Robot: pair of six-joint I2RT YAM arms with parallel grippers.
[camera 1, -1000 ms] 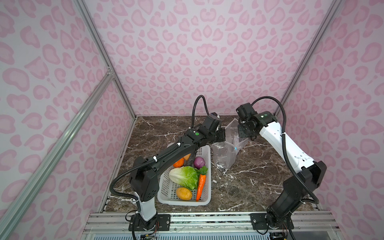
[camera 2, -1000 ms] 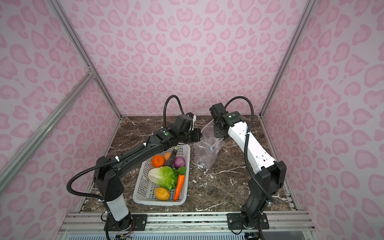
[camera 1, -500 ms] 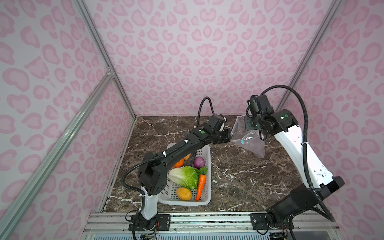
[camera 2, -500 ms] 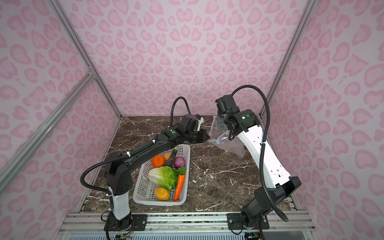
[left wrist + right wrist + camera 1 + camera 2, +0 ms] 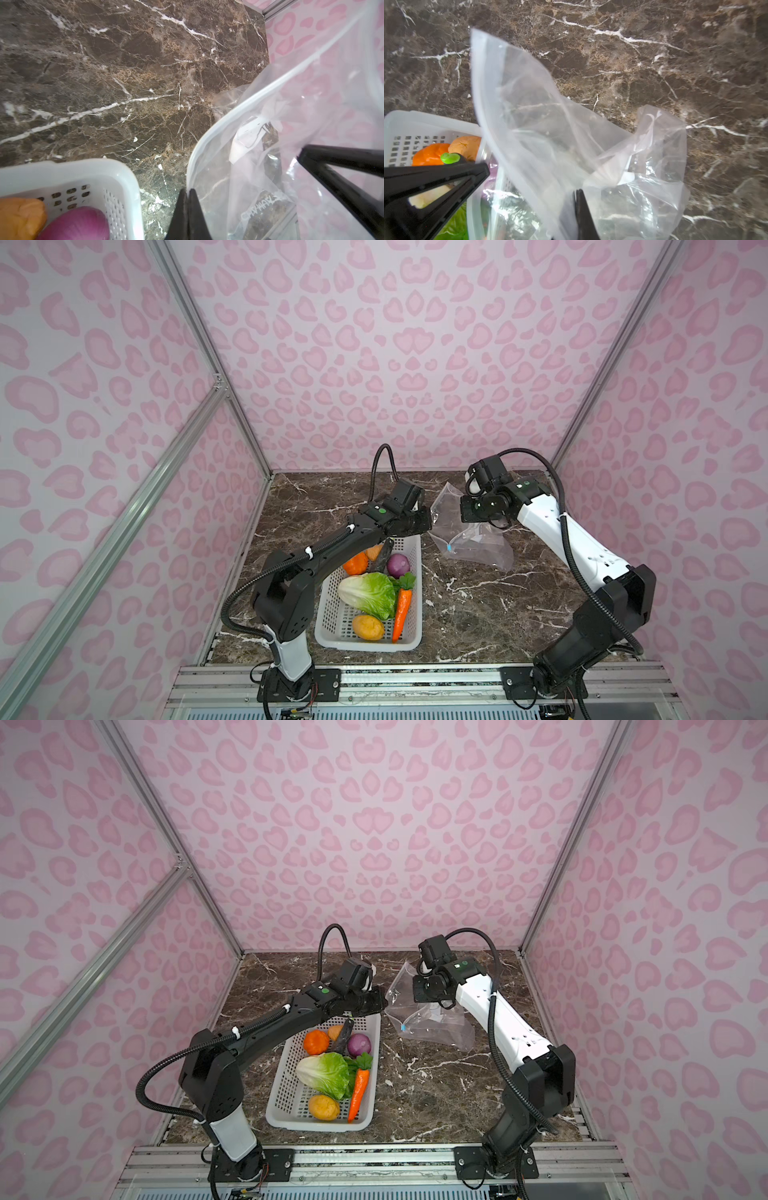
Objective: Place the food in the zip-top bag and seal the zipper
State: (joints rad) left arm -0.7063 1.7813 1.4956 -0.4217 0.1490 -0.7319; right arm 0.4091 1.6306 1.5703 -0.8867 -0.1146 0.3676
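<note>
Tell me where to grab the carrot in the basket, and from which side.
Probably grip the carrot on its lower orange half, from straight above: it lies along the basket wall, and the lettuce crowds only its leafy end.

Both top views look steeply down from high at the front, facing the pink-patterned back wall (image 5: 374, 364) and taking in the whole dark brown marble surface (image 5: 478, 614). Each wrist view looks down from close above, both sharing the clear crinkly plastic bag (image 5: 259, 187) and the white perforated plastic basket (image 5: 415, 120).
</note>
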